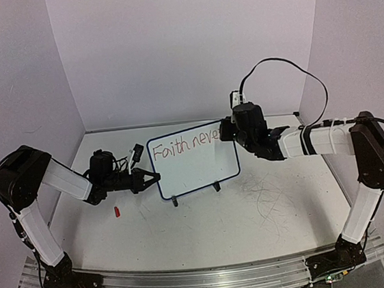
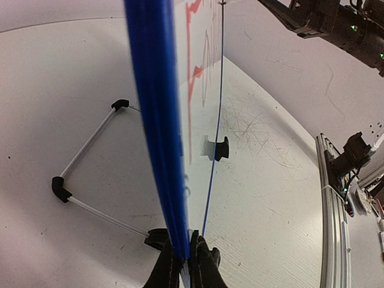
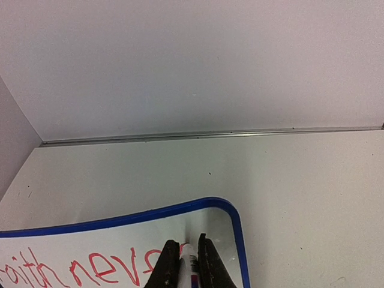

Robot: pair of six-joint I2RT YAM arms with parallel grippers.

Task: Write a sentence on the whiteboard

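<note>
1. The thin red handwritten marker lettering (image 1: 184,145) runs in a single line across the top of the board and reads "Faith never". Its last letter ends a little short of the right-hand frame.
2. It is written on the small white rectangular whiteboard with rounded corners and a dark blue frame (image 1: 198,172). The board stands upright on two black feet at mid-table, between the arms, and its surface below the line is bare.
3. The right gripper (image 3: 185,265) is clamped on a white-barrelled marker (image 3: 188,257), whose tip is at the board's upper right corner, just past the "r".
4. The left gripper (image 2: 187,267) is pinched onto the board's left frame edge, apparently to steady it.
5. The phrase reads as unfinished. At least one more word seems due, and with the top line full it would have to go on the bare lower half.
6. A small red piece (image 1: 116,211), possibly the marker's cap, lies on the white table (image 1: 208,232) near the left arm.
</note>
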